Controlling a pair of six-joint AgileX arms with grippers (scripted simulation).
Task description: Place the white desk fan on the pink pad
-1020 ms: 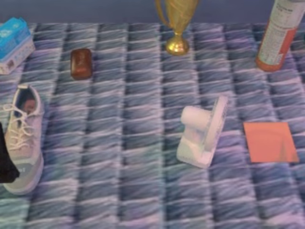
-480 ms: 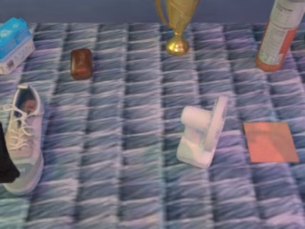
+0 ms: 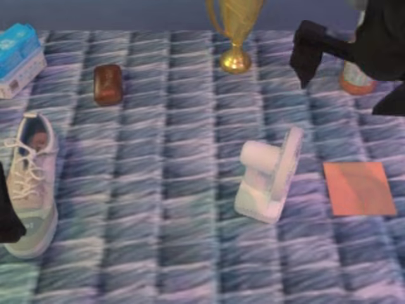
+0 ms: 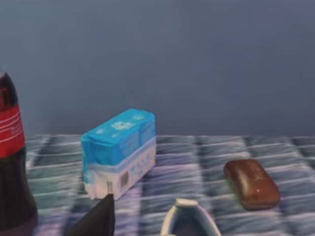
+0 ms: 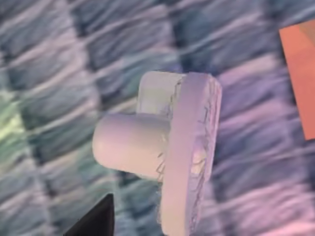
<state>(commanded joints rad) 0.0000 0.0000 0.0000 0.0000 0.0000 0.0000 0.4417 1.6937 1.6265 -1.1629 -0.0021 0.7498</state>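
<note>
Nearest the camera's lower edge, the left arm sits parked at the table's left side, just beside the grey-white sneaker (image 3: 30, 183); only a dark sliver of it shows, so whether its pincer is wide or narrow I cannot tell. The shoe's mouth faces up, and what lies inside is too dim to read.

Around mid-table, right of centre, the white desk fan (image 3: 269, 174) stands on the blue woven cloth (image 3: 158, 209), grille toward the right. The pink pad (image 3: 359, 188) lies flat just beside it on the right, apart from it and bare.

Farther back are a brown bar (image 3: 107, 83), a blue and white packet (image 3: 19, 57), a gold trophy (image 3: 235, 31) and a white spray can (image 3: 354, 76). The right gripper (image 3: 307, 54) hangs over the far right, in front of the can; its pincer's spread I cannot tell.
</note>
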